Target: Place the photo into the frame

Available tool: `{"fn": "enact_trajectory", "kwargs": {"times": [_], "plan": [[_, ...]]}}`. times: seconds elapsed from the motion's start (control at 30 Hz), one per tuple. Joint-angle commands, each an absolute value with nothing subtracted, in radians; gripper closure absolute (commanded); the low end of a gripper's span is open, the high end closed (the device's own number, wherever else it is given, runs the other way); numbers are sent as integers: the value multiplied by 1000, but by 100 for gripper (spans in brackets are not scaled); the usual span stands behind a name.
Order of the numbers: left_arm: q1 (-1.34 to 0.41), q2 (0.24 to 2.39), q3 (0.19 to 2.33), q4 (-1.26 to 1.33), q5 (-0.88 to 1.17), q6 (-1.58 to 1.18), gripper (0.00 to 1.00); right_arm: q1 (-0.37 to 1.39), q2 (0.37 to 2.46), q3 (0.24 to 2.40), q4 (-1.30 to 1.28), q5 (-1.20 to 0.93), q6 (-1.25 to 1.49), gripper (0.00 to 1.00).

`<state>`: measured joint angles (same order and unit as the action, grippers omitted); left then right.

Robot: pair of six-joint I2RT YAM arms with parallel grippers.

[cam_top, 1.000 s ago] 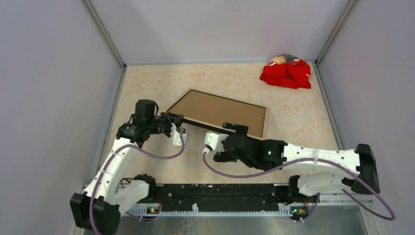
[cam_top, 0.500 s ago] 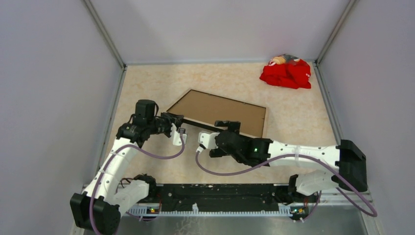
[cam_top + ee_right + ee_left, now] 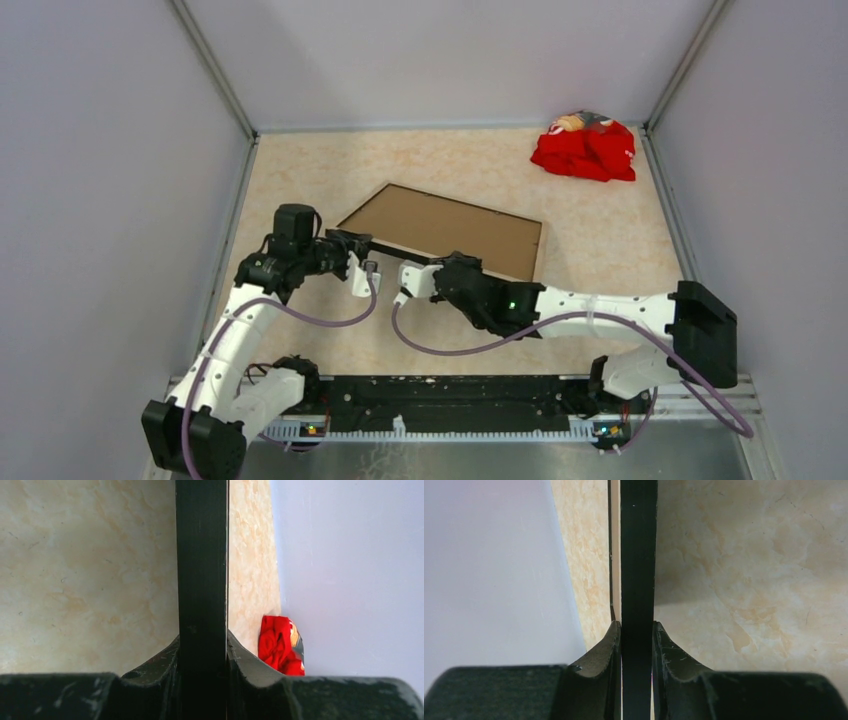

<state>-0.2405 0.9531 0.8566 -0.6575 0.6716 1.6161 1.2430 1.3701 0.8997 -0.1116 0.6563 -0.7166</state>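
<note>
Overall: beige marbled surface (image 3: 300, 170) boxed in by grey walls; both arms reach in from 6 o'clock.
frame (image 3: 392, 245): near the middle of the surface, back side up. Tan wood rim shows on top, black along the near long edge. Long axis runs roughly 10 to 4 o'clock. Whether the far edge touches the surface: cannot tell.
brown board (image 3: 445, 225): sits inside the tan rim and fills the opening.
red cloth (image 3: 585, 150): crumpled bundle at 1 o'clock, in the far right corner, well apart from the frame.
left tool (image 3: 637, 630): clamped on the frame's near edge at its 8 o'clock corner. Wrist view shows the black edge filling the gap, with both fingers (image 3: 604, 655) touching it.
right tool (image 3: 202, 645): pinched on the same near edge at about 6 o'clock, roughly mid-length. Its fingers (image 3: 245, 667) press either side of the black edge.
</note>
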Motion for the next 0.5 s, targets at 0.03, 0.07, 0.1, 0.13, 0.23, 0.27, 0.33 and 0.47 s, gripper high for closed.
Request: {"fn": "enact_trajectory", "kwargs": {"times": [0.03,0.07,0.1,0.13,0.23,0.27,0.33,0.47], "plan": [[-244,922,918,-650,726,1507,77,1241,1359,1014,-70,615,-651,95],[-244,917,927,-642,715,1480,55,1241,1355,1028,-74,610,-639,96],[-243,910,934,-625,705,1447,44,1240,1353,1036,-79,605,-622,96],[-242,900,939,-609,694,1425,35,1238,1352,1058,-97,594,-604,96],[-237,875,965,-575,689,1361,24,1215,1352,1131,-171,546,-537,97],[-235,872,984,-564,695,1323,13,1197,1357,1165,-205,517,-501,97],[-233,878,1041,-560,707,1247,1,1146,1375,1245,-287,436,-417,98],[-220,928,1191,-578,730,1107,1,997,1454,1428,-447,214,-221,99]]}}
